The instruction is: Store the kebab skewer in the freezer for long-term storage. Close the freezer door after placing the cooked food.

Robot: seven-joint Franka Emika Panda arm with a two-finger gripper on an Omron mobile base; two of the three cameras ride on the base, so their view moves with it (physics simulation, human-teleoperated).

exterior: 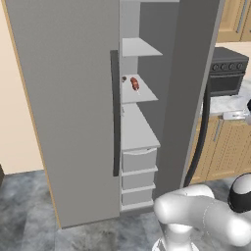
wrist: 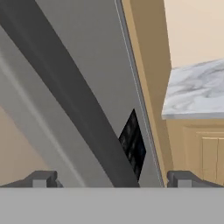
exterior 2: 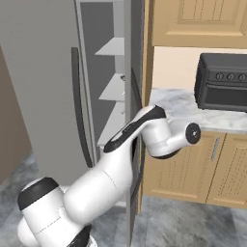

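The kebab skewer (exterior: 134,84), red-brown chunks on a thin stick, lies on a middle shelf inside the open freezer (exterior: 130,24). The freezer door (exterior: 186,98), the right-hand grey one, stands swung out and is edge-on in the right base view (exterior 2: 135,58). In the hand view I look along its outer face (wrist: 100,57), where a dark dispenser panel (wrist: 133,146) sits near the hinge side. My gripper (wrist: 113,179) is open, and the door's dark bar handle (wrist: 65,87) runs down between the two fingertips. Whether a finger touches it I cannot tell.
The plain grey left door (exterior: 63,112) is shut, its dark handle (exterior: 115,112) beside the opening. Right of the fridge, a black countertop oven (exterior 2: 222,82) stands on a marble counter (wrist: 197,92) over wooden cabinets (exterior 2: 217,169). Drawers (exterior: 138,159) fill the freezer's lower part.
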